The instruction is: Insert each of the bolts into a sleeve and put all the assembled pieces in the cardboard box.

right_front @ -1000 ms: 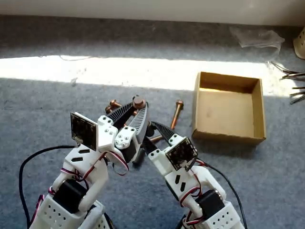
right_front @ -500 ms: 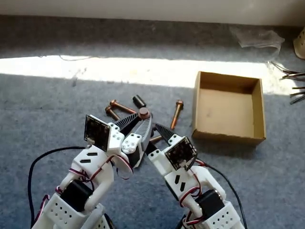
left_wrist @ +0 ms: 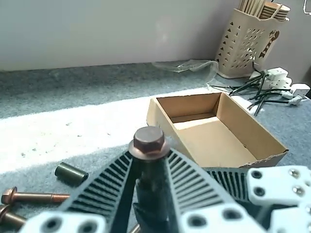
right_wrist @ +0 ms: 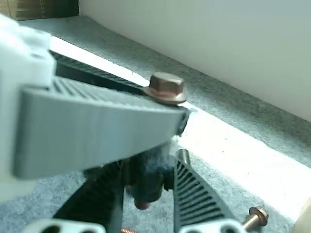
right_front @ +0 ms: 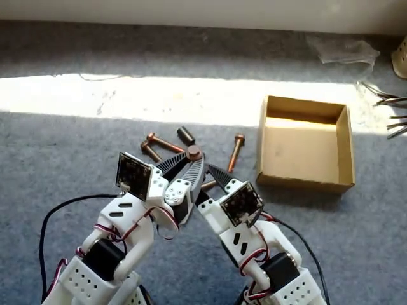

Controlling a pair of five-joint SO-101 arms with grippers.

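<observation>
My left gripper (right_front: 191, 159) is shut on a copper bolt (right_front: 194, 152) held head up; in the left wrist view the bolt head (left_wrist: 148, 141) sticks out above the black fingers (left_wrist: 112, 184). Right below it, my right gripper (right_front: 205, 178) is shut on a dark sleeve (right_wrist: 148, 177), and the bolt's tip shows under the sleeve. The left arm's finger crosses the right wrist view with the bolt head (right_wrist: 166, 88) on top. A loose sleeve (right_front: 186, 135) and several bolts (right_front: 164, 142) (right_front: 236, 151) lie on the carpet. The cardboard box (right_front: 346, 143) stands to the right.
Grey carpet with a bright sunlit strip (right_front: 159, 95) across the back. A clear plastic bag (right_front: 340, 49) and cables (right_front: 391, 114) lie behind and right of the box. A beige holder (left_wrist: 245, 39) stands by the wall. Another bolt (right_front: 208, 185) lies under the right gripper.
My left gripper has drawn back and down with the bolt, bringing it over the right gripper. This uncovered the loose sleeve on the carpet. The right arm has kept still.
</observation>
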